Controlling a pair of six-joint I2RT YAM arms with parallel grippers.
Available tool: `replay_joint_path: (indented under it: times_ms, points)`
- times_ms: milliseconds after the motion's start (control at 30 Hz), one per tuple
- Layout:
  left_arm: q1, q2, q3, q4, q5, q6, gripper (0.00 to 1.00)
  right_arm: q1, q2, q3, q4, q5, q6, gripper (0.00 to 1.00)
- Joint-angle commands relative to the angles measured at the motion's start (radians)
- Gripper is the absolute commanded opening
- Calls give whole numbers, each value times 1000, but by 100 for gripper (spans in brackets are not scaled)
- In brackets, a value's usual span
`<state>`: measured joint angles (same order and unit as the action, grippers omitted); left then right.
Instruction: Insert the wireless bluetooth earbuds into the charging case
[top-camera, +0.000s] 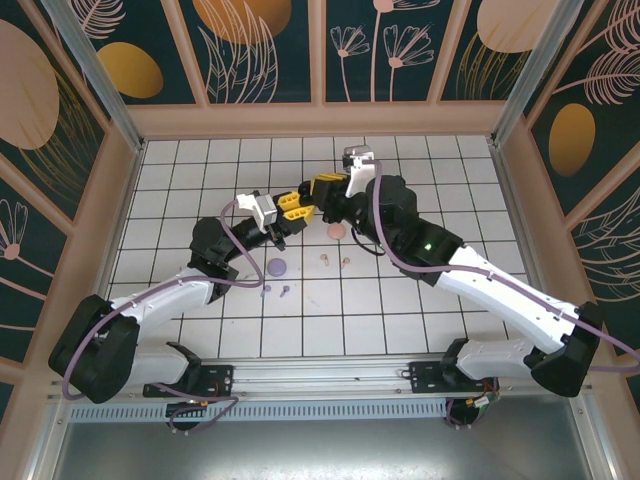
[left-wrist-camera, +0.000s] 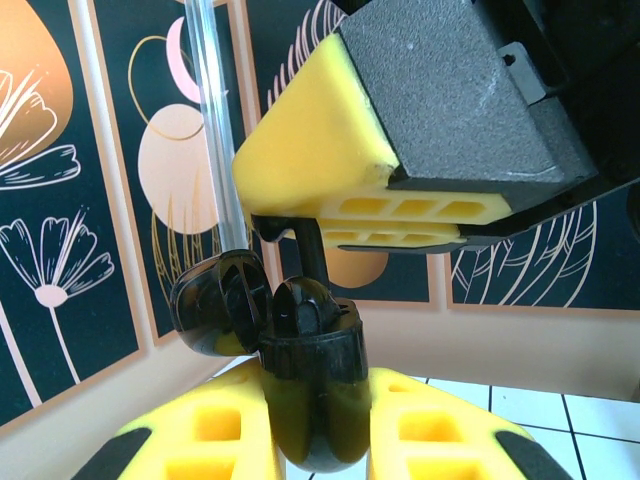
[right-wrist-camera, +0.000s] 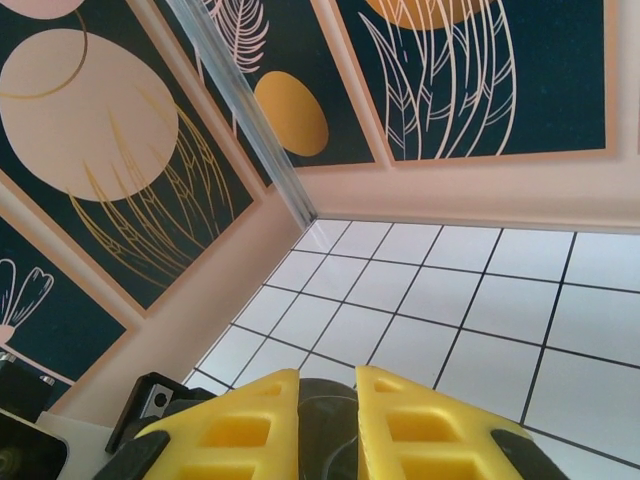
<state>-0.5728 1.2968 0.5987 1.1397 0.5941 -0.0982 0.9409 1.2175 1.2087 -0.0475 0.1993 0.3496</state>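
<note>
A black charging case is clamped by the left gripper; a black earbud is pinched in the right gripper's narrow jaws.

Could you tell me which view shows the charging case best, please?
Left wrist: the charging case sits open, close up, gripped by the left tool. From above it is too small to make out; the right wrist's dark shape is unclear.
</note>
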Motion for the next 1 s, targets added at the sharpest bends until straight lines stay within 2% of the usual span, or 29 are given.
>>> replay_joint_path:
  times_ms: [0,567,967]
  points:
    - [-5,-5,24,19,17,2,0,4,13,-15,37,-13,15,17]
    - [-5,-10,24,23,5,3,0,11,36,-37,-22,-50,25,16]
    - [-5,-13,21,41,-16,-4,0,16,70,-38,-120,9,82,14]
